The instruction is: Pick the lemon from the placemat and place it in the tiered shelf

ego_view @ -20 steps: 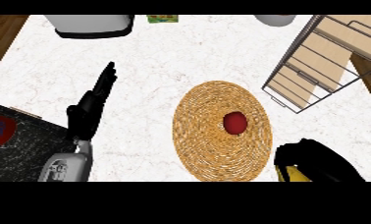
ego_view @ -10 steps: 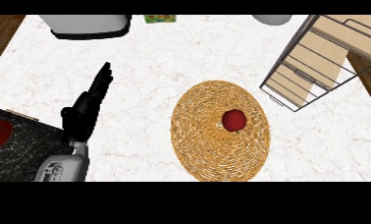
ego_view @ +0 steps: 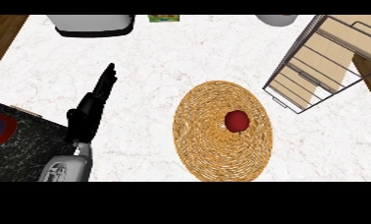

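A small round red fruit [ego_view: 237,120] lies right of centre on a woven straw placemat [ego_view: 210,144] on the white marbled counter. The tiered shelf [ego_view: 325,61], with wire sides and wooden boards, stands at the right edge, above and right of the mat. My left hand [ego_view: 92,105] shows edge-on at the left, fingers straight and pointing away from me, well left of the mat and holding nothing. The right hand shows nowhere in the head view.
A grey appliance [ego_view: 92,24] stands at the back left. Beside it lies a small green item [ego_view: 164,18], and a pale round vessel [ego_view: 277,19] sits at the back right. A dark speckled surface [ego_view: 25,147] fills the lower left corner.
My right hand, seen at the lower right edge a second ago, has left the view. The view has shifted slightly. The fruit stays on the mat.
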